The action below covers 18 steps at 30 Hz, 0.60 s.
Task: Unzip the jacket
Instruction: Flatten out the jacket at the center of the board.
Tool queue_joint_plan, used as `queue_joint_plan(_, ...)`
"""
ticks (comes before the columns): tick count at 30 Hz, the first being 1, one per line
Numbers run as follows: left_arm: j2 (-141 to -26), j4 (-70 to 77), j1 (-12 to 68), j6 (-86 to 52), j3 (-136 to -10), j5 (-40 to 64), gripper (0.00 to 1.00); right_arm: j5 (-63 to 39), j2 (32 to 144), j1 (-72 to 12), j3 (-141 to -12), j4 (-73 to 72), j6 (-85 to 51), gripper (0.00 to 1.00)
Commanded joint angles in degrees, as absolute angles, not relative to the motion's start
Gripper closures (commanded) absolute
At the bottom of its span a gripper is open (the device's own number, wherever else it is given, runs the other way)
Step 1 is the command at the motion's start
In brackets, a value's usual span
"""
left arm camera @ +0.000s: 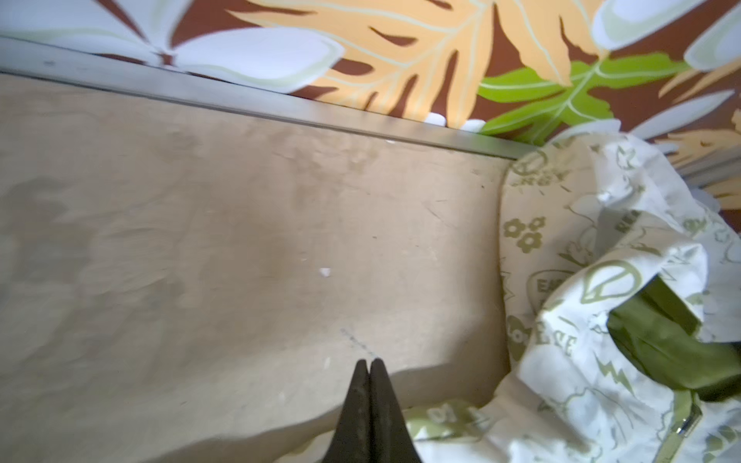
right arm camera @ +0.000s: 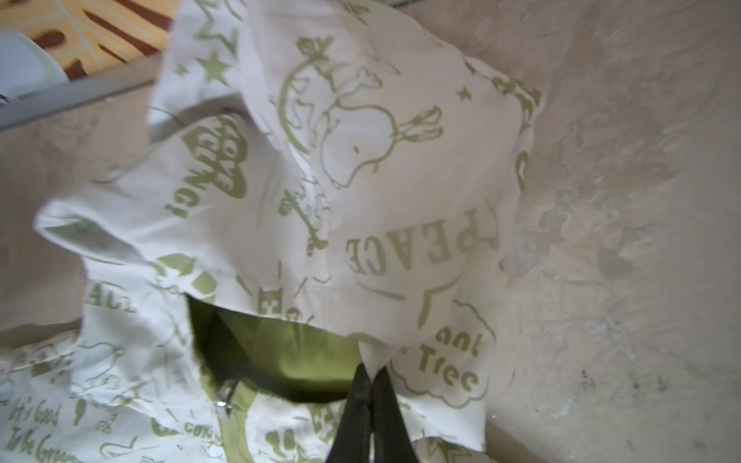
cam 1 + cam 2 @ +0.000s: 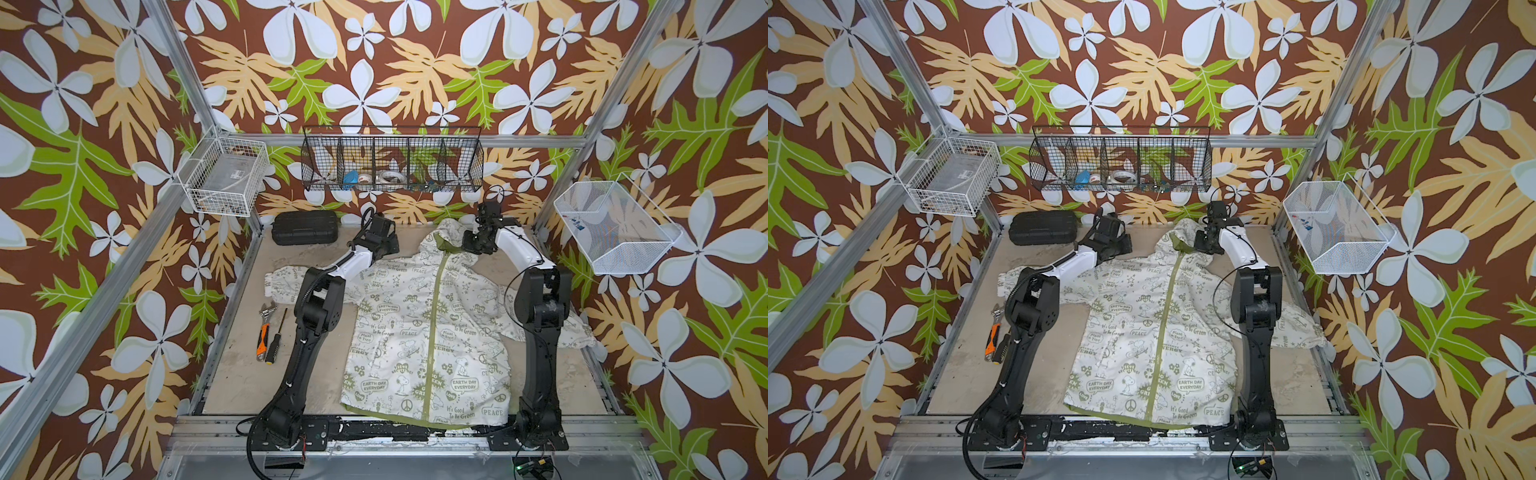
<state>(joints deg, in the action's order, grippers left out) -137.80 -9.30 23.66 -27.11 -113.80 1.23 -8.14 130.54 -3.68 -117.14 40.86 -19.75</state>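
Flowered walls [image 3: 374,62], tan table [image 3: 239,374]; jacket [image 3: 419,332] lies flat at centre, zipped, both sleeves [image 3: 286,278] partly hidden behind the arms [image 3: 316,316]. Blurred zipper pull [image 2: 226,395]. Clenched, empty left gripper [image 1: 369,362] over bare table beside hood [image 1: 601,240]. Thin hood edge pinched in clenched right gripper [image 2: 372,371].

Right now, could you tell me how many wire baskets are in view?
3: white basket on the left frame, black basket on the back wall, white mesh basket at right.
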Motion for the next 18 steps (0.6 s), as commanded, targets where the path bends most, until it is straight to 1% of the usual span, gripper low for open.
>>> queue_joint_plan(1, -132.7, -5.2, 23.0, -30.8, -107.5, 2.0, 1.0, -12.6, 126.6, -3.3, -112.1, 35.6, -22.0, 0.98)
queue_joint_plan(5, -124.6, -1.9, 22.5, -32.8, -94.4, 1.4, 1.0, -15.5, 120.4, -3.5, -99.4, 28.9, -24.6, 0.98)
queue_joint_plan(8, -119.0, 6.2, 22.7, -33.1, -84.6, 4.9, 1.0, -16.1, 115.9, -4.1, -88.2, 23.3, -26.4, 0.97)
queue_joint_plan(9, -117.7, 8.8, 22.8, -32.5, -82.5, 6.5, 0.98, -16.4, 114.4, -4.4, -84.7, 21.5, -26.9, 0.97)
queue_joint_plan(11, -116.7, 12.0, 23.9, -29.4, -81.3, 9.3, 0.82, -16.0, 111.7, -5.3, -78.8, 18.4, -27.4, 0.96)
queue_joint_plan(13, -117.7, 11.1, 25.4, -23.7, -84.4, 12.2, 0.64, -15.9, 108.8, -5.8, -73.4, 16.0, -28.4, 0.95)
queue_joint_plan(15, -120.3, 6.6, 27.4, -17.5, -90.4, 13.3, 0.53, -16.3, 105.9, -5.7, -69.6, 14.9, -29.2, 0.92)
queue_joint_plan(16, -122.3, 2.9, 28.4, -14.3, -94.5, 13.2, 0.48, -16.7, 104.5, -5.7, -68.1, 15.1, -29.2, 0.87)
queue_joint_plan(17, -124.2, -0.2, 29.2, -11.9, -98.3, 13.1, 0.46, -17.0, 103.4, -5.8, -67.5, 16.2, -28.7, 0.78)
queue_joint_plan(18, -126.6, -3.3, 29.9, -10.1, -102.8, 13.1, 0.43, -17.2, 102.4, -5.7, -67.2, 18.2, -28.1, 0.64)
